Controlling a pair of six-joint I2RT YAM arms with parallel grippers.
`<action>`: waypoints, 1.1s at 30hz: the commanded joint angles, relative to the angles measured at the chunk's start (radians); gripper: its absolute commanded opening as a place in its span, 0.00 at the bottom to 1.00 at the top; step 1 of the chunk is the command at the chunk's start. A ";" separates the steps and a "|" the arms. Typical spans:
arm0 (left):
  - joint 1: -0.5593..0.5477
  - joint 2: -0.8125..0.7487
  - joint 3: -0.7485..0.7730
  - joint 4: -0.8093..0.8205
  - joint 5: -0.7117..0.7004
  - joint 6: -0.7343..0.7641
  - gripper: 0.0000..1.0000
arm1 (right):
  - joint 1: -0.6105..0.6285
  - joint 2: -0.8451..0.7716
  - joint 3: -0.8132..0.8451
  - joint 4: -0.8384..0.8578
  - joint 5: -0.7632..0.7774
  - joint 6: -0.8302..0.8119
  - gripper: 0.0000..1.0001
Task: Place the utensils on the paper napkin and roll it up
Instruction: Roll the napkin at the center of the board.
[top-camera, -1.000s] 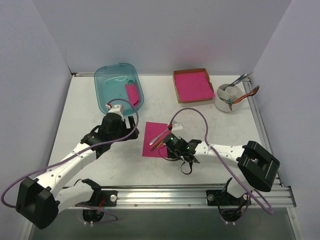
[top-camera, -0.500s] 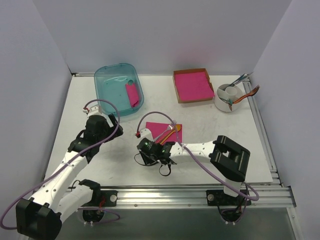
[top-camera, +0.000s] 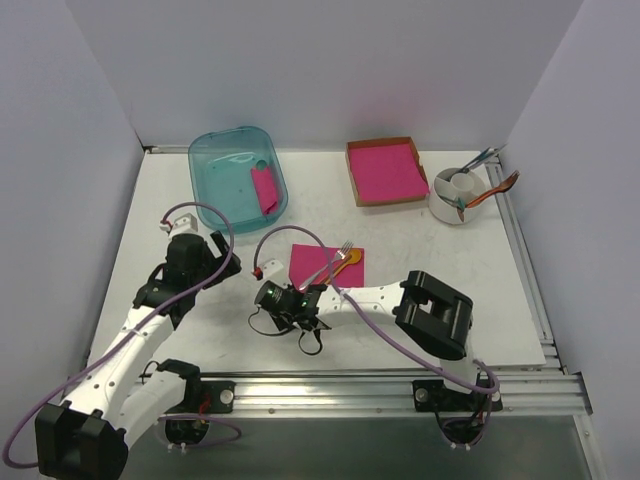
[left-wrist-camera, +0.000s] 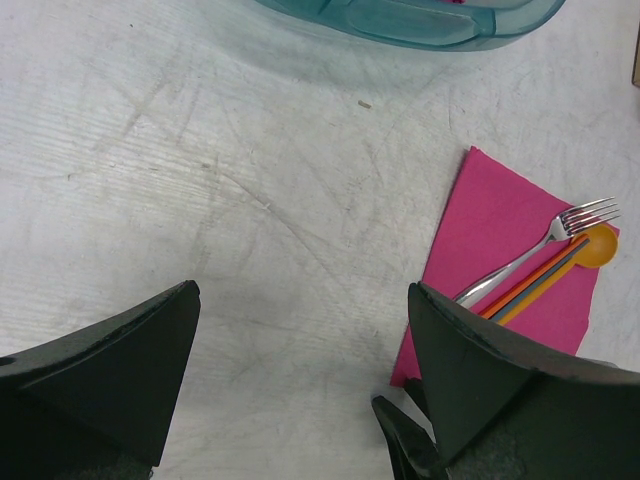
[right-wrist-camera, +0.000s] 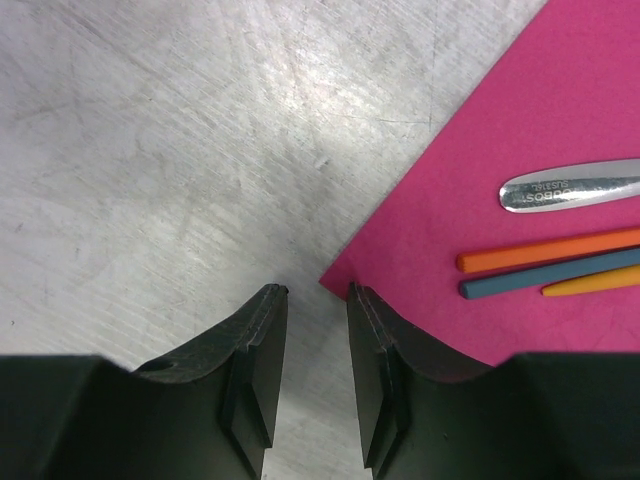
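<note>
The magenta paper napkin (top-camera: 326, 267) lies flat mid-table. The silver fork (top-camera: 333, 263) and the orange spoon (top-camera: 350, 258) lie diagonally on it, side by side. My right gripper (top-camera: 283, 293) sits low at the napkin's near-left corner, narrowly open with bare table between the fingers. In the right wrist view (right-wrist-camera: 317, 295) the corner (right-wrist-camera: 330, 279) lies at one fingertip. My left gripper (top-camera: 226, 263) hovers left of the napkin, wide open and empty. The left wrist view shows the napkin (left-wrist-camera: 505, 235), fork (left-wrist-camera: 540, 245) and spoon (left-wrist-camera: 598, 245).
A teal bin (top-camera: 205, 180) holding a pink roll (top-camera: 265, 188) stands at the back left. A cardboard box with a stack of pink sheets (top-camera: 385, 170) and a white cup of cutlery (top-camera: 458, 193) stand at the back right. A rail runs along the near edge.
My right gripper has swept left across the napkin to its near-left corner. My left gripper has drawn back to the left. The napkin with the utensils has stayed in place.
</note>
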 joint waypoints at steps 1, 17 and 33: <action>0.010 -0.004 -0.008 0.032 0.016 0.011 0.94 | 0.013 0.019 0.046 -0.080 0.087 -0.013 0.31; 0.015 0.002 -0.027 0.061 0.040 0.020 0.94 | 0.022 0.068 0.074 -0.111 0.140 -0.022 0.17; 0.015 -0.010 -0.054 0.125 0.062 0.055 0.94 | 0.016 0.001 0.079 -0.095 0.177 -0.050 0.00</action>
